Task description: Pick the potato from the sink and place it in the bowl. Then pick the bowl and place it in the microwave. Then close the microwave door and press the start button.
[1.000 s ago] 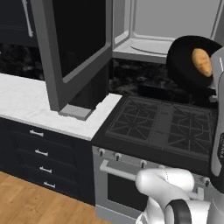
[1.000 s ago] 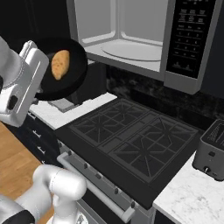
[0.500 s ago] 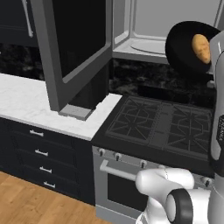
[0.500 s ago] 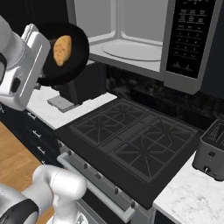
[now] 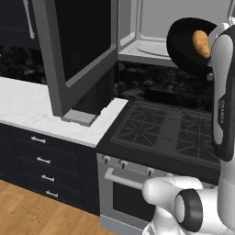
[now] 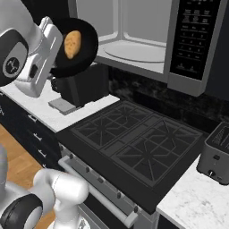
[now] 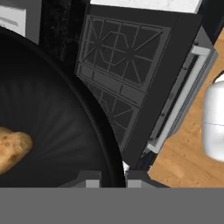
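The black bowl [image 6: 82, 56] hangs tilted in the air in front of the open microwave [image 6: 134, 42], a little left of its mouth, and the tan potato [image 6: 72, 44] rests inside it. My gripper [image 6: 57, 75] is shut on the bowl's lower rim. In the hand view the rim runs between my gripper's [image 7: 113, 179] two tips, with the bowl [image 7: 52, 127] and potato [image 7: 13, 148] at the left. From the left base view the bowl [image 5: 183, 43] and potato [image 5: 200, 43] sit just right of the turntable. The microwave door [image 5: 78, 50] stands swung open to the left.
Below the bowl lies a black gas stove [image 6: 134, 138] with an oven handle [image 6: 98, 192]. The microwave's control panel [image 6: 192, 40] is at the right. A toaster [image 6: 217, 154] stands on the right counter, and a white marble counter [image 5: 32, 108] runs to the left.
The arm has lifted the bowl with the potato upward and carried it closer to the microwave opening. The grip has stayed the same.
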{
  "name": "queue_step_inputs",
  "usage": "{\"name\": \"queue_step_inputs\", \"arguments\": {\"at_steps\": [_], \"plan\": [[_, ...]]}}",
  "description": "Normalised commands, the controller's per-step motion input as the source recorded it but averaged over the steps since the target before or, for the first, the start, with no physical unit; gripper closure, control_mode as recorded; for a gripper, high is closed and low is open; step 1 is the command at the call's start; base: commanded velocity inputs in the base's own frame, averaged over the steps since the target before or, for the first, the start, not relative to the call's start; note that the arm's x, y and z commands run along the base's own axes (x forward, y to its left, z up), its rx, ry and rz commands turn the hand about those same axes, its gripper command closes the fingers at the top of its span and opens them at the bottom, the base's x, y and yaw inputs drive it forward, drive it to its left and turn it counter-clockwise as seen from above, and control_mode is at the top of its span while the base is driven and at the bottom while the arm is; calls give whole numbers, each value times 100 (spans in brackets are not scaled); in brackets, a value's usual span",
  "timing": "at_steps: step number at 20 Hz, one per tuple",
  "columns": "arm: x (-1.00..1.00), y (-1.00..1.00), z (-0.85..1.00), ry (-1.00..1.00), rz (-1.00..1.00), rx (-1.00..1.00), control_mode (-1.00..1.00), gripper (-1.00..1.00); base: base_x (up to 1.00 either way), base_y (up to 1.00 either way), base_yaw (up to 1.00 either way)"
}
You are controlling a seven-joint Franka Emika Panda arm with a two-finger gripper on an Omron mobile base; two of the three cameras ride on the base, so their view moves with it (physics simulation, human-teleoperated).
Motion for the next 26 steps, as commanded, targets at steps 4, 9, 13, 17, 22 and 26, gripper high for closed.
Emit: {"name": "queue_step_inputs", "arguments": {"at_steps": [4,9,13,17,22,26], "plan": [[37,-22,6,-9,0,0,-100,100,0,0,0],[47,-31,0,-5,-1,0,-100,100,0,0,0],[24,-39,0,0,-5,0,-100,100,0,0,0],[25,-37,0,0,-7,0,-100,100,0,0,0],[65,-6,0,0,-2,0,-100,100,0,0,0],[74,-3,0,0,0,0,-100,100,0,0,0]]}}
